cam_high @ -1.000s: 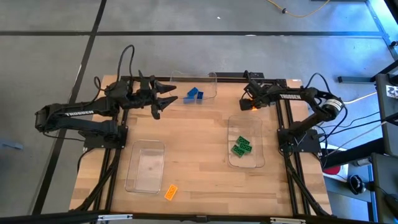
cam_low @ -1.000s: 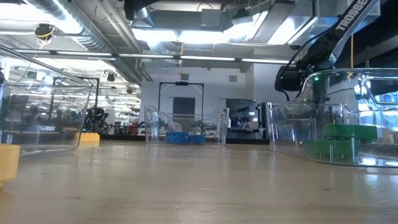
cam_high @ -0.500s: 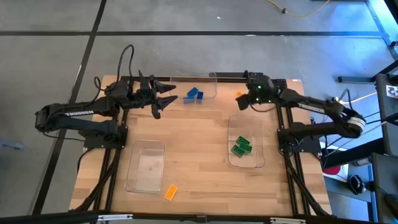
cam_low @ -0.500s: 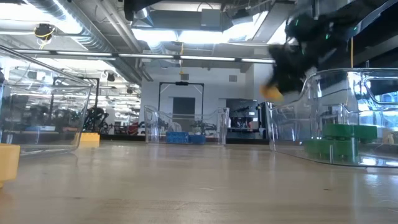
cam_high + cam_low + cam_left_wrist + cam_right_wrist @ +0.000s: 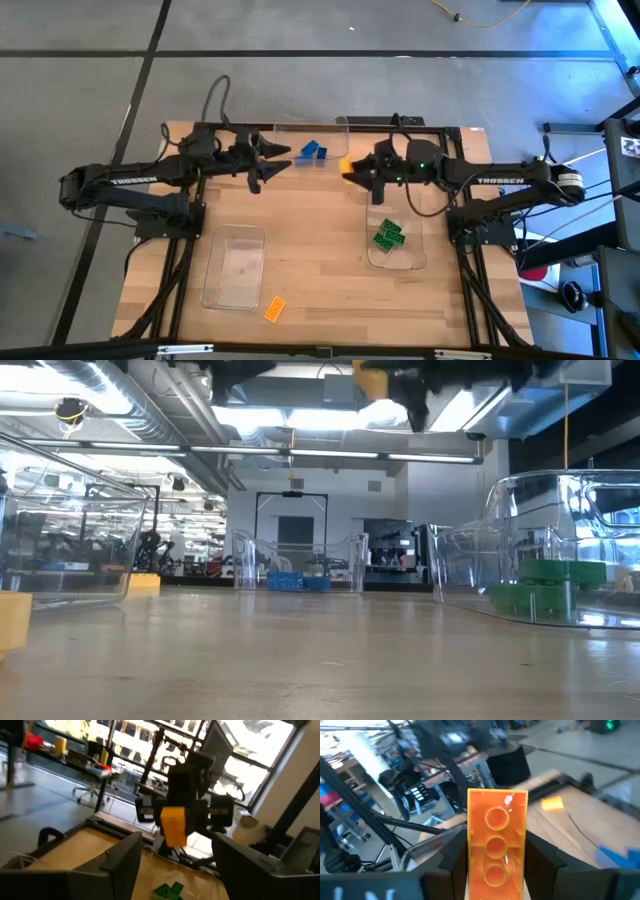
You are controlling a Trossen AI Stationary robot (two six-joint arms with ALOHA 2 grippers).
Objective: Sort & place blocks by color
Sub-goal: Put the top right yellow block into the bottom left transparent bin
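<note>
The right gripper pinched an orange brick beside the blue bricks' tray, best carried level; the left gripper hung spread, empty.

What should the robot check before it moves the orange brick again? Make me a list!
1. Right gripper has the orange brick held tight between its fingers: ok.
2. Brick is lifted clear of the table: ok, the low view shows it high up.
3. Left gripper is out of the way: not ok, it is open near the blue bricks' tray, facing the right gripper.
4. Green bricks are in their tray: ok.
5. Empty tray is ready for orange: ok.
6. The other two orange bricks are sorted: not ok, they lie on the table.
</note>
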